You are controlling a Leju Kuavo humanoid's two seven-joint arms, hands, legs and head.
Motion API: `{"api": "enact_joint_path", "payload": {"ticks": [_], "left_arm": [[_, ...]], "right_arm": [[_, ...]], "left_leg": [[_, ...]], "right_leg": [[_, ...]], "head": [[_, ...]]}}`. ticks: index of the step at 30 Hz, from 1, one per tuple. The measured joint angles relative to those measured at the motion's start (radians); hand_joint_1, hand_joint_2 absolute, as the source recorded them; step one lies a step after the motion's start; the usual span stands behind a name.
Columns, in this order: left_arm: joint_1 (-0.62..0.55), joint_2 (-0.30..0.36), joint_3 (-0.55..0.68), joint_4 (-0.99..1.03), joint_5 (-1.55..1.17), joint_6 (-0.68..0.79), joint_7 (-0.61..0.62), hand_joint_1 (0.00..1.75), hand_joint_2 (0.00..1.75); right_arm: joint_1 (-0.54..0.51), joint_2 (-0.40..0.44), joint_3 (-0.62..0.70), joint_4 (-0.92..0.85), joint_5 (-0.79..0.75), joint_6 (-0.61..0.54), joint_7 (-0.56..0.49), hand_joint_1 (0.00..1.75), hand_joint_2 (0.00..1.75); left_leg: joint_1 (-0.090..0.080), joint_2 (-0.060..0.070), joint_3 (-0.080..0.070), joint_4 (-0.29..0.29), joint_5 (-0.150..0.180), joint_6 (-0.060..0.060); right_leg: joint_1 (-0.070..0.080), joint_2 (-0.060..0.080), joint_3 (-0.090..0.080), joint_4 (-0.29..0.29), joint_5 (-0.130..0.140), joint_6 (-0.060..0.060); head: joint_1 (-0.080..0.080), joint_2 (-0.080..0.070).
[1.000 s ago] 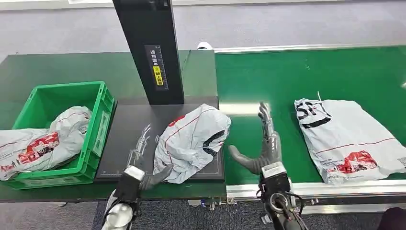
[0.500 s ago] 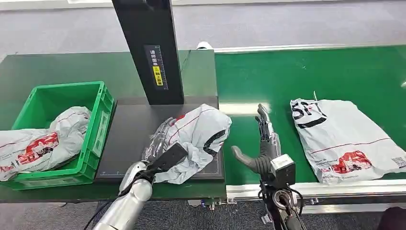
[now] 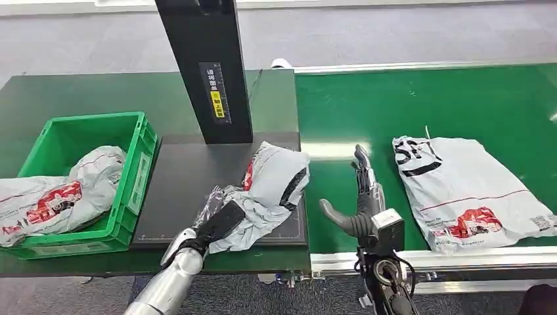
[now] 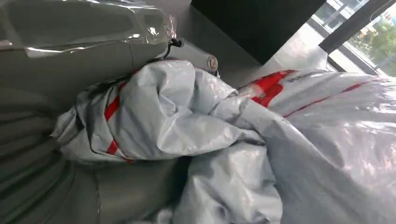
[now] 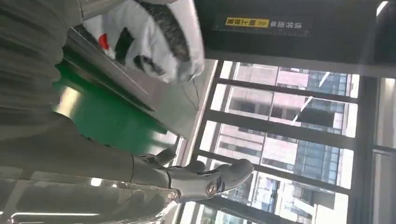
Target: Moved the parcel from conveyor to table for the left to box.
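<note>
Gripping the parcel (image 3: 272,187), left hand (image 3: 213,220) has its fingers wrapped into the crumpled near-left end of the grey plastic bag; left wrist view shows the film bunched tight between thumb and fingers. Parcel sits on the black mat (image 3: 177,190) of the table (image 3: 79,88), at the foot of the black column (image 3: 207,65), far end propped up off the mat. Red stripe and red/black print on the bag, too creased to read.

Right hand (image 3: 358,197) hovers over the green conveyor (image 3: 407,98) just right of the mat, holding nothing, fingers straight and thumb stuck out sideways.

Second parcel (image 3: 466,190) lies flat on the conveyor well right of that hand: bold black letters at its top corner, looks like "SF" but partly folded; red graphic and a small code patch near the lower edge, text too small to read.

Green crate (image 3: 134,167) stands at the mat's left edge with another grey bag (image 3: 62,193) inside, same red graphic.

Column carries a black label with white characters and a yellow warning patch (image 3: 216,98); not legible.
</note>
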Motion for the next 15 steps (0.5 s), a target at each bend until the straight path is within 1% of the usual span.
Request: {"api": "enact_joint_path", "payload": {"ticks": [2, 5, 11, 15], "left_arm": [[0.001, 0.001, 0.008, 0.002, 0.003, -0.009, -0.013, 1.73, 1.75], [0.004, 0.002, 0.019, 0.006, 0.005, -0.005, -0.040, 1.75, 1.75], [0.038, 0.000, 0.031, -0.003, 0.002, 0.097, -0.146, 1.75, 1.75], [0.076, 0.000, 0.043, -0.049, 0.008, 0.198, -0.218, 1.75, 1.75]], "right_arm": [[0.003, 0.000, -0.007, 0.000, 0.003, 0.000, 0.000, 0.00, 1.75], [0.008, 0.000, -0.016, -0.001, 0.005, -0.002, 0.000, 0.00, 1.75], [0.037, 0.002, -0.035, -0.039, -0.006, -0.003, 0.000, 0.00, 1.75], [0.054, 0.004, -0.049, -0.060, -0.005, -0.003, 0.000, 0.00, 1.75]], "left_leg": [[0.000, 0.000, 0.001, 0.000, 0.000, 0.000], [0.000, 0.000, 0.002, 0.000, 0.000, 0.000], [0.000, 0.000, 0.002, 0.000, 0.000, 0.000], [0.000, 0.001, 0.000, 0.000, 0.000, 0.000]], "right_leg": [[0.000, 0.000, 0.001, 0.000, 0.000, 0.000], [0.000, 0.000, 0.002, 0.000, 0.000, 0.000], [0.000, 0.000, 0.001, 0.000, 0.000, 0.000], [0.000, 0.000, -0.002, 0.000, 0.000, 0.000]], "head": [[0.000, 0.000], [0.000, 0.000], [0.000, 0.000], [0.000, 0.000]]}}
